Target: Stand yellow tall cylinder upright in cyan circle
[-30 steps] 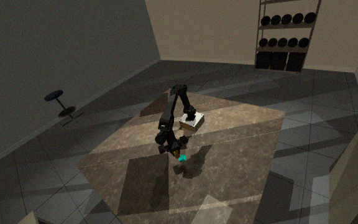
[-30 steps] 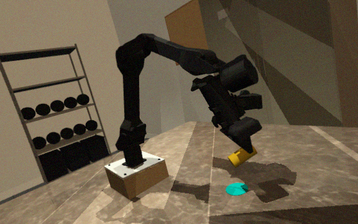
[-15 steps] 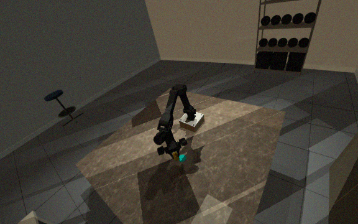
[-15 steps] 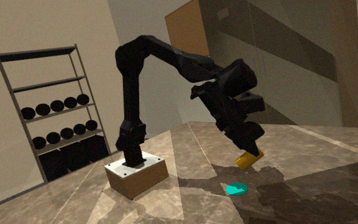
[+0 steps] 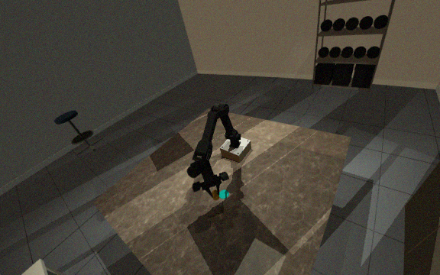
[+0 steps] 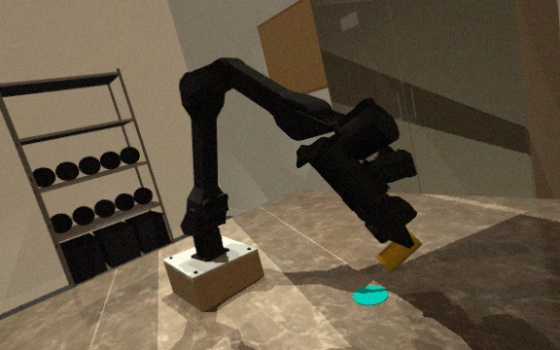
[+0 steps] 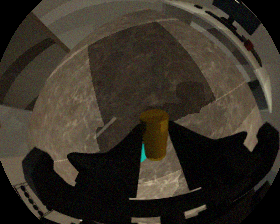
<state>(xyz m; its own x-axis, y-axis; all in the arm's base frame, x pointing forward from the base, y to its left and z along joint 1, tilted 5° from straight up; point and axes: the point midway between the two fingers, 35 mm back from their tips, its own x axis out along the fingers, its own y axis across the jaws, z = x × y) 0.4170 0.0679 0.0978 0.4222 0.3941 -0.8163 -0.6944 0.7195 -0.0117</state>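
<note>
My gripper (image 6: 397, 238) (image 5: 213, 190) (image 7: 155, 125) is shut on the yellow tall cylinder (image 6: 399, 253) (image 5: 215, 195) (image 7: 155, 133). The cylinder is tilted, with its free end pointing down and back toward the arm's base, and it hangs above the table. The cyan circle (image 6: 370, 296) (image 5: 224, 194) lies flat on the table just below and a little to the left of the cylinder in the exterior view. In the wrist view only a sliver of the circle (image 7: 143, 152) shows, behind the cylinder.
The arm's base box (image 6: 214, 277) (image 5: 236, 149) stands on the marble table top (image 6: 479, 272). A shelf rack with dark balls (image 6: 81, 165) (image 5: 351, 42) stands by the far wall. A stool (image 5: 69, 121) stands on the floor at the left.
</note>
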